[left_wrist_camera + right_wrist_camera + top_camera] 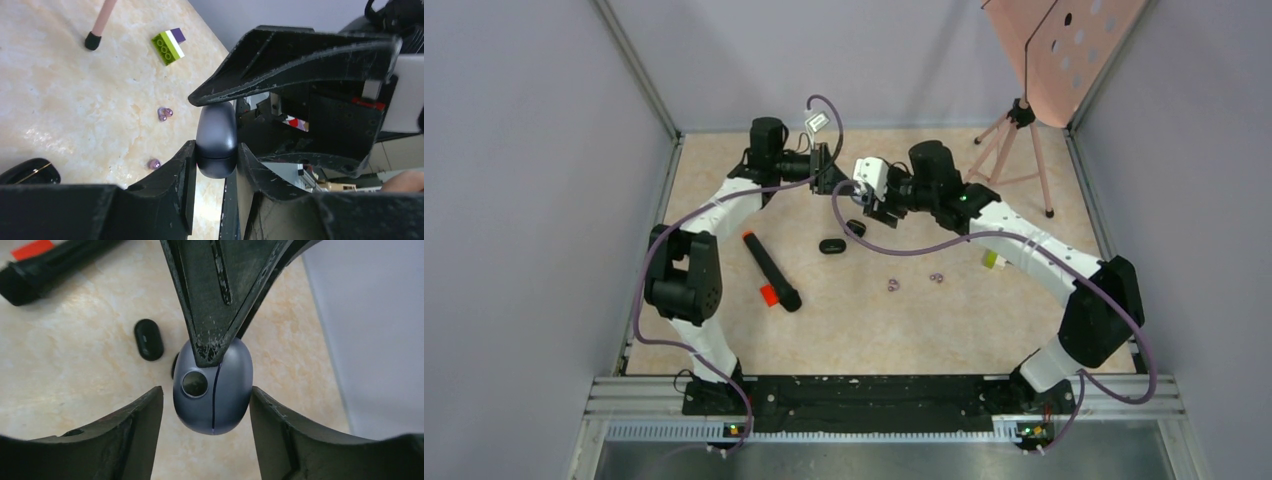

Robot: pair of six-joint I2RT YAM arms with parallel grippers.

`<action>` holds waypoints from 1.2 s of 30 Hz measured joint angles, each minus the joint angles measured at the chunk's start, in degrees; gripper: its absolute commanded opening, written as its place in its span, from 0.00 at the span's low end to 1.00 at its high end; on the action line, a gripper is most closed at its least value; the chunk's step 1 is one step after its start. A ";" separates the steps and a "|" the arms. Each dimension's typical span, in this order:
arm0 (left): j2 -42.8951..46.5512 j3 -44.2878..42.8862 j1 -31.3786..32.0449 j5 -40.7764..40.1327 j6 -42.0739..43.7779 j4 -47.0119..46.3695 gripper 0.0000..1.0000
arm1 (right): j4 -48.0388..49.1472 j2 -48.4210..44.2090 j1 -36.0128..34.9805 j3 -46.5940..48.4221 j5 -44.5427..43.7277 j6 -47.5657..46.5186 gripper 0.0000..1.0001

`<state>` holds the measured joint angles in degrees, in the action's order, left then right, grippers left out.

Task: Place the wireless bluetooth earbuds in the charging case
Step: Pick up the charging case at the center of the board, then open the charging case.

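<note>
The left jaws are clamped tight on a slate-blue oval plastic charging case (216, 132), held off the beige marbled desk (75, 100) at mid-frame. The right jaws stand apart on either side of it, not touching. Tiny pale-purple earbuds (165, 113) lie on the desk, right of centre.

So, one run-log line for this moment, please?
left gripper shut on charging case | right gripper open around it | earbuds on table

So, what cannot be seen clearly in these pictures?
- Inside of the charging case: it is closed, in both wrist views.
- Purple earbuds: too small in the top view to count.
- Black microphone: cut off by the right wrist view's edge.
</note>
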<state>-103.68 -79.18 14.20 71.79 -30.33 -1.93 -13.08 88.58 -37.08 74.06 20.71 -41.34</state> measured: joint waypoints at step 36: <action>14.27 14.73 5.40 -3.93 21.64 -20.02 0.00 | -32.70 8.41 12.44 21.55 35.39 16.37 0.33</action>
<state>-89.41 -64.45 19.59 67.85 -8.69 -21.96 -45.78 96.99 -24.64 95.61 56.10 -24.97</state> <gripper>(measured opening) 0.354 0.459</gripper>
